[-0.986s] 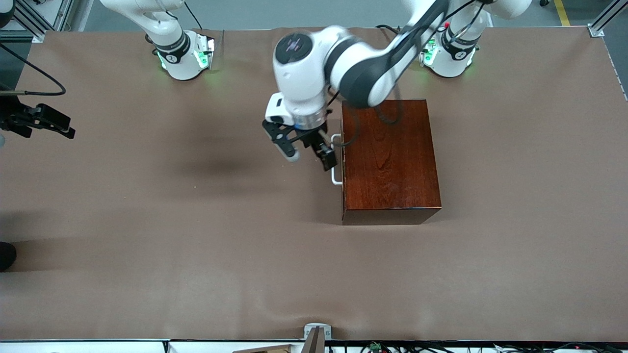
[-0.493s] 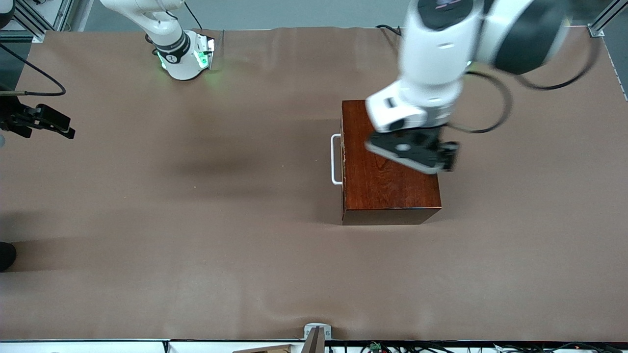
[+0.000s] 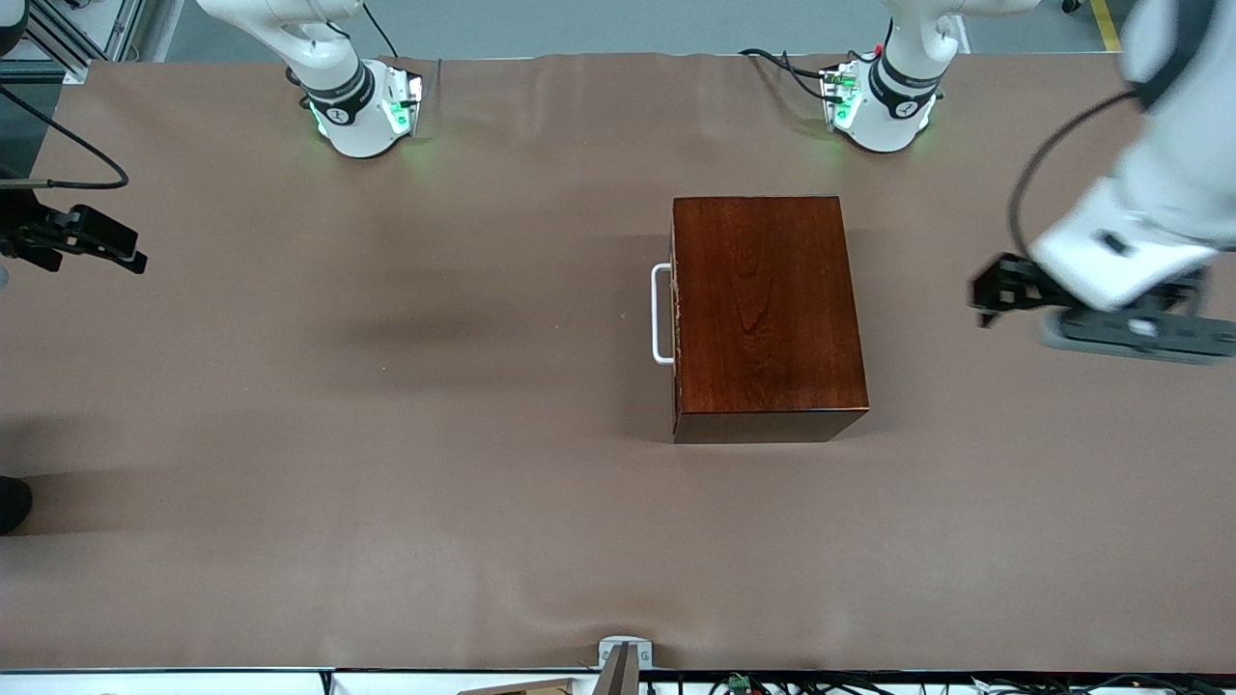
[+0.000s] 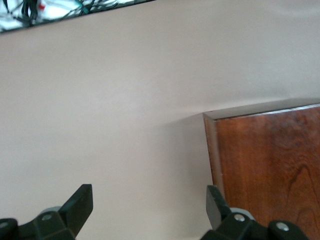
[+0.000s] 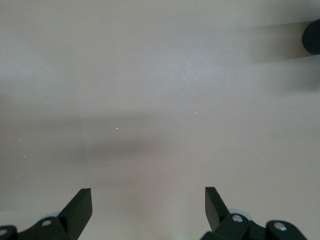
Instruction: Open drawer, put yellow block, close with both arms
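— Where's the drawer (image 3: 674,314)?
— Shut in the wooden box (image 3: 768,314), handle (image 3: 659,314) at the box's 9 o'clock in the front view.
— Grippers?
— Left gripper (image 4: 150,212) spread wide over bare table (image 3: 386,434) beside the box; right gripper (image 5: 148,210) wide too — waiting at the right arm's end.

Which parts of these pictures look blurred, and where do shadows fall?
Front view: the left end effector is smeared by motion; the wooden box is sharp; a soft shadow lies on the table. Right wrist view: faint shadow bands cross the table.
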Available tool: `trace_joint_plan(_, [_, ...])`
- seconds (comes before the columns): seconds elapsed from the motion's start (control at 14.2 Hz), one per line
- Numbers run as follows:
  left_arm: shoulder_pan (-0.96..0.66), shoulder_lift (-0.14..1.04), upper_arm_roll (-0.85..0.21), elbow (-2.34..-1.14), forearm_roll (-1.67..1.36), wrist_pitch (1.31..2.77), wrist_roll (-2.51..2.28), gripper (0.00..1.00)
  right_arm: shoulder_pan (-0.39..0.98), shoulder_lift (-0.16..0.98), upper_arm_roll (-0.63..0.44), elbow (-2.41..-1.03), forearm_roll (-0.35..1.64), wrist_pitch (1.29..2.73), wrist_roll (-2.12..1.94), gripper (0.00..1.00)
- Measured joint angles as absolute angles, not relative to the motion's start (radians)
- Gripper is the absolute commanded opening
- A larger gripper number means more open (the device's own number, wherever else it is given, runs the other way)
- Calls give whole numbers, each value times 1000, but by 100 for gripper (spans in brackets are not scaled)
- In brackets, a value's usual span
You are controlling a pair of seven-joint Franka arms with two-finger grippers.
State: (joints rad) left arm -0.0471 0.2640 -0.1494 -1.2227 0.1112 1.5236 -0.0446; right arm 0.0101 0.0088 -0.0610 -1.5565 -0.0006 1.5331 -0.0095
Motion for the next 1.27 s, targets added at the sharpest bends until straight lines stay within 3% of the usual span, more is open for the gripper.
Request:
trace_joint_plan(0.35, [28,234,-131,-1286,50,1522,-40,100,11,9,-60,-1556,-1,1533,-9,100])
trace_joint_plan(0.85, [-35,15,-76,-1554,24,1601,-43,100,11,9,-59,-1556,-1,1533,-9,100])
trace_joint_plan(1.27, [-36,-6,-22,-1583,-16,1637,-3,100,11,9,-59,-1555,-1,1533,-9,100])
